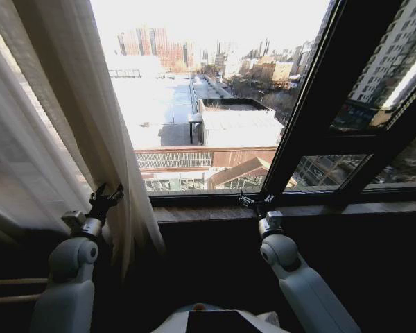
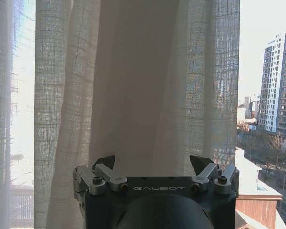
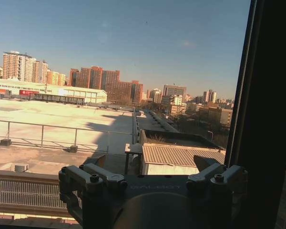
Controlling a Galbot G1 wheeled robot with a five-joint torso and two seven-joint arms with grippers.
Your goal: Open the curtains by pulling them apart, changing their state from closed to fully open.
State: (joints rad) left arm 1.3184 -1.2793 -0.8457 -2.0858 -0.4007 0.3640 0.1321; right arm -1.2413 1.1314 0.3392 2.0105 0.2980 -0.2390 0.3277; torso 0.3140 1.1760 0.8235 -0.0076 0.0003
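Note:
One sheer white pleated panel of the curtains [image 1: 69, 139] hangs gathered at the left of the window. My left gripper [image 1: 105, 201] is raised at its lower inner edge, beside the folds. In the left wrist view the left gripper [image 2: 152, 164] is open, fingers spread wide, and the curtain's thicker cream fold [image 2: 138, 86] hangs straight in front of them. I cannot tell whether the fingers touch the fabric. My right gripper [image 1: 253, 202] is held up at the sill before bare glass. In the right wrist view it [image 3: 150, 162] stands open with nothing between its fingers.
A dark window-frame bar [image 1: 312, 104] slants up at the right of the uncovered pane, also seen as the dark frame [image 3: 271, 114] close by the right gripper. The brown window sill [image 1: 208, 211] runs under the glass, with a dark wall below it.

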